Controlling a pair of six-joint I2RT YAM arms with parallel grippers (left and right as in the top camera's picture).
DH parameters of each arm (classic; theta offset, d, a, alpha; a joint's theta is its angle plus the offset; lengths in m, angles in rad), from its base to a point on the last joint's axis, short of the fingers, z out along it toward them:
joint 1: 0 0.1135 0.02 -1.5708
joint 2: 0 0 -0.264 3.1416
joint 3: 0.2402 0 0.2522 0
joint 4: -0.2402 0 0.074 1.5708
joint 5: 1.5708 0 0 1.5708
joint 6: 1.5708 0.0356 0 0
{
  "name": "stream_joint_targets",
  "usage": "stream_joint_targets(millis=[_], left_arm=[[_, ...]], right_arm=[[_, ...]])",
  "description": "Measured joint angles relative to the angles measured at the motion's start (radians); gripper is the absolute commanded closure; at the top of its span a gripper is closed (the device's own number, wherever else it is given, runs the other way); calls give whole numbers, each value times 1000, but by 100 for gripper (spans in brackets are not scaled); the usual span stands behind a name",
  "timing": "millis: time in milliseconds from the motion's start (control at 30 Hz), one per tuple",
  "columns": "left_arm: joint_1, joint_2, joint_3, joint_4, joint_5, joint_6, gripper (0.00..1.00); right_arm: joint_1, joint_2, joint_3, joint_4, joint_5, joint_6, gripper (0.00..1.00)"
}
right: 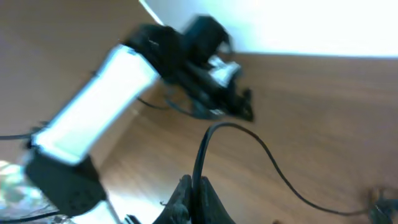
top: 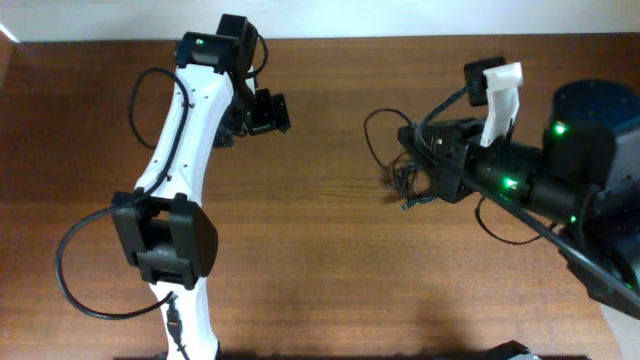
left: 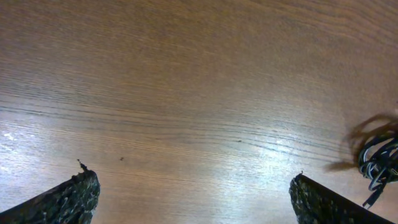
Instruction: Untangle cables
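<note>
The cables lie as a small black bundle [top: 404,186] on the wooden table, with one thin strand looping out to the left [top: 369,133]. My right gripper [top: 408,138] is above that bundle and shut on the strand. In the right wrist view the cable [right: 209,134] rises from between the shut fingers [right: 198,190] and arcs off to the right. My left gripper [top: 264,112] hovers far to the left of the cables, open and holding nothing. The left wrist view has its fingertips [left: 74,198] wide apart over bare wood, with the bundle [left: 379,160] at the right edge.
The white left arm [top: 175,150] runs from the near table edge to the far left, with its own thick black cable [top: 75,270] looping beside it. The dark right arm [top: 560,185] fills the right side. The left arm [right: 93,106] shows blurred in the right wrist view.
</note>
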Motion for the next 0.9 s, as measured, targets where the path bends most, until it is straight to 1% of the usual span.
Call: stream_joint_targets(millis=[100,200,300,633,700,800,900], left_arm=[[-10,0,0,0,0,0,1],[-10,0,0,0,0,0,1],[-10,0,0,0,0,0,1],[-15,0,0,-1,1,0,1],[-28,0,0,0,22,34,1],[-52,0,0,6,97,118,1],[-82,0,0,18,143,161,1]], right_arm=[[0,-10,-1,120,-104,0,96],[0,-14,0,203,-202,7,96],[0,-14,-1,240,-239,33,96],[0,-14,-1,260,-275,91,96],[0,-14,-1,260,-275,93,96],[0,-9,-1,253,-278,96,96],[0,12,-1,230,-280,98,96]])
